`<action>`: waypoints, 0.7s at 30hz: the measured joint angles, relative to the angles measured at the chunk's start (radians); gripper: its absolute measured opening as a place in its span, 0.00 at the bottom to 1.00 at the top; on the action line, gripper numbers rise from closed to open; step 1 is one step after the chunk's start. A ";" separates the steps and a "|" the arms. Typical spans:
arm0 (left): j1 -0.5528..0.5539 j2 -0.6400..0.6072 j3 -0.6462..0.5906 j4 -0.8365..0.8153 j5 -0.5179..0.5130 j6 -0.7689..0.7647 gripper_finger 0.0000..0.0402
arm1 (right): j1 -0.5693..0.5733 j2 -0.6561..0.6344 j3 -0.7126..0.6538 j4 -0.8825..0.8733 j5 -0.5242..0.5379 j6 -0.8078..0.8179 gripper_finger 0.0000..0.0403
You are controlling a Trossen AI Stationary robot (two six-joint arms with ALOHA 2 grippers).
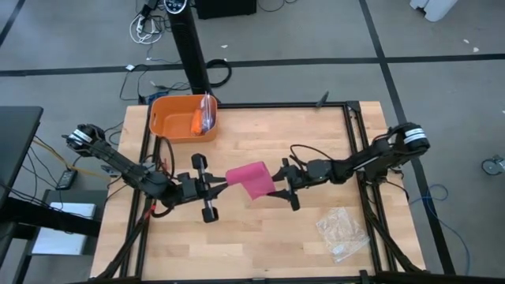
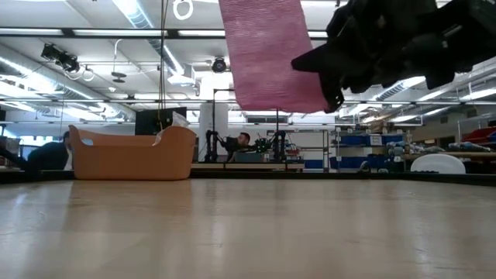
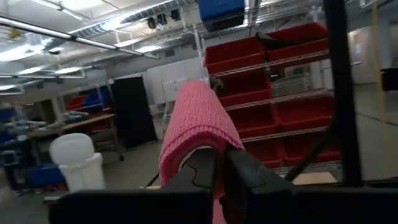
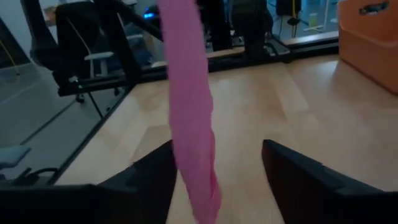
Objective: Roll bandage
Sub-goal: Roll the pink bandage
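The left tool is clamped shut on the upper end of the bandage; in its wrist view the two dark fingers meet with the pink cloth rolled up and pinched between them. It holds the strip up in the air over the middle of the bench, a little toward the near edge. From that grip the rest of the bandage hangs down as a flat, open band; seen level from the bench top, its lower hem ends well clear of the wood, so nothing of it rests on the surface.

The right tool is just beside the hanging strip on its other side. Its fingers stand apart with the cloth hanging in the gap toward one finger, and no grip on it can be seen.

As to progress, I judge the rolling is under way: a coil shows where the left tool holds it. Winding the hanging rest into the roll is left.

An orange tub sits at the far left corner, and a clear plastic bag lies near the near right corner, both well apart from the work.
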 joint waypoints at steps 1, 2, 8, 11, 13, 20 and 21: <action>0.000 0.000 0.000 0.007 -0.011 0.013 0.05 | 0.000 0.016 0.008 0.000 0.000 0.000 0.54; 0.000 0.000 0.000 0.011 -0.021 0.024 0.05 | 0.001 0.031 0.014 0.000 0.000 0.000 0.50; 0.000 0.000 0.000 0.076 -0.035 0.089 0.05 | 0.014 0.101 0.052 0.000 -0.008 -0.002 0.13; 0.000 0.000 0.000 0.078 -0.088 0.129 0.05 | 0.033 0.098 0.058 0.009 0.003 -0.020 0.03; 0.001 0.000 0.000 0.084 -0.141 0.155 0.05 | 0.048 0.083 0.057 0.014 0.001 -0.016 0.03; 0.025 0.000 -0.016 0.164 -0.255 0.255 0.05 | 0.142 0.036 0.058 0.012 -0.014 0.018 0.01; 0.032 0.000 -0.026 0.193 -0.261 0.270 0.05 | 0.158 0.032 0.058 0.012 -0.014 0.019 0.01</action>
